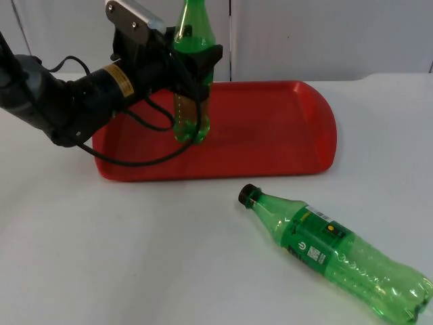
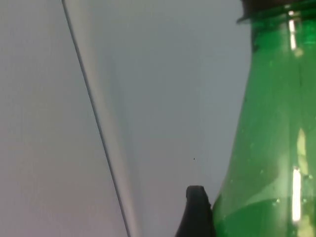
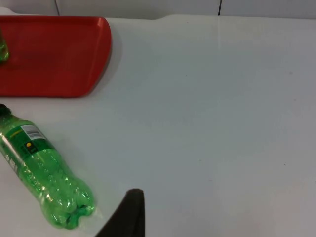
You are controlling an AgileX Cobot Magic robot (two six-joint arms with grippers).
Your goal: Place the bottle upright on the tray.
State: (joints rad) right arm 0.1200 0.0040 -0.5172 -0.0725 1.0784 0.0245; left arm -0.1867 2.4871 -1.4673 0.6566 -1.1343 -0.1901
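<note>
A second green bottle (image 1: pixel 336 252) lies on its side on the white tabletop (image 1: pixel 169 257), at about five o'clock from the red tray (image 1: pixel 270 128) and apart from it. Its black cap (image 1: pixel 247 194) points toward the tray's front edge, and its bumpy bottom end points to the tabletop's near right corner. It has a green label with a small white patch around its middle. Nothing lies between it and the tray. The tray is smooth red plastic, a flat rectangle with round corners and a low raised rim. Behind it, at twelve o'clock, stands the grey wall (image 1: pixel 325 37). The standing bottle (image 1: pixel 191 74) is clear green plastic, shiny, with a narrow neck and a wider, rippled body. It stands upright on the left part of the tray, with its bottom on the red floor. The left tool (image 1: pixel 197 68) comes in from nine o'clock and is clamped on the standing bottle just below its shoulder, black fingers on both sides. In the left wrist view a black fingertip (image 2: pixel 196 212) presses against the green wall of the bottle. The right tool waits off to the side; its dark fingertip (image 3: pixel 127 217) hangs over the bare tabletop near the lying bottle's bottom end, and its fingers stand open.
</note>
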